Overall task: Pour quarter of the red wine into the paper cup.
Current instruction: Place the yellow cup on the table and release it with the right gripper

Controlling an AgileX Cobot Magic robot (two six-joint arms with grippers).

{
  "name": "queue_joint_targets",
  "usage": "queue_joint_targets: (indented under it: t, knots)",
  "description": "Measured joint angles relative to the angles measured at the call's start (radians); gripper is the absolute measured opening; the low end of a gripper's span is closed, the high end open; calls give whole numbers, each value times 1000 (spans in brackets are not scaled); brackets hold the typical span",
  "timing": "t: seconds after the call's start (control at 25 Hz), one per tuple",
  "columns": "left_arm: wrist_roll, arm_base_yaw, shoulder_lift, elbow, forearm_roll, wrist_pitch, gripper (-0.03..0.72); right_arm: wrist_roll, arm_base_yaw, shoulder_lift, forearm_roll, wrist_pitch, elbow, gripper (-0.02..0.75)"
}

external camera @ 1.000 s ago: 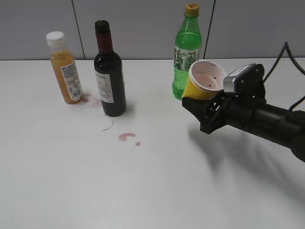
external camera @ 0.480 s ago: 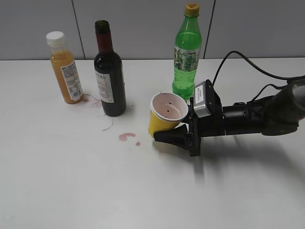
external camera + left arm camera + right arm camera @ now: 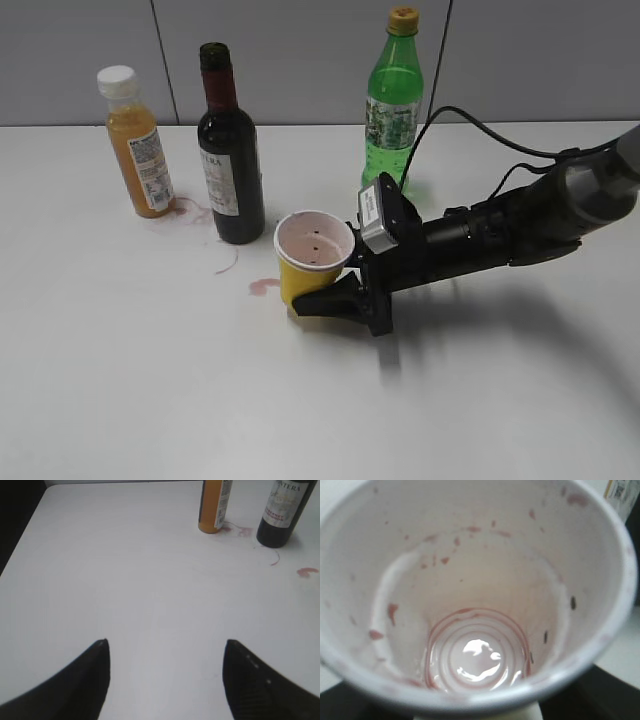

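Left gripper (image 3: pixel 165 680), nearest the desk's front edge, hangs with jaws spread and holding nothing. Mid-desk, the right gripper (image 3: pixel 335 297) is clamped around the paper cup (image 3: pixel 312 255), which tilts slightly; whether its base touches the desk cannot be told. Just behind the cup stands the red wine (image 3: pixel 228 160), toward the rear edge and left of centre.

Risk: released while tilted, the cup could tip over.

Change: the cup has travelled left from the desk's right side, lower and closer to the wine.
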Motion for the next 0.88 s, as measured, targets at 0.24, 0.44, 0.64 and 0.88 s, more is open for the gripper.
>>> queue_joint_targets:
  t: [0.24, 0.44, 0.64, 0.88]
  knots:
    - [0, 0, 0, 0, 0, 0, 517, 53, -1, 0, -74, 93, -1, 457]
    - [0, 0, 0, 0, 0, 0, 517, 65, -1, 0, -79, 105, -2, 457]
    - [0, 0, 0, 0, 0, 0, 517, 75, -1, 0, -76, 102, -2, 558]
    - [0, 0, 0, 0, 0, 0, 517, 120, -10, -39, -189, 107, -2, 605]
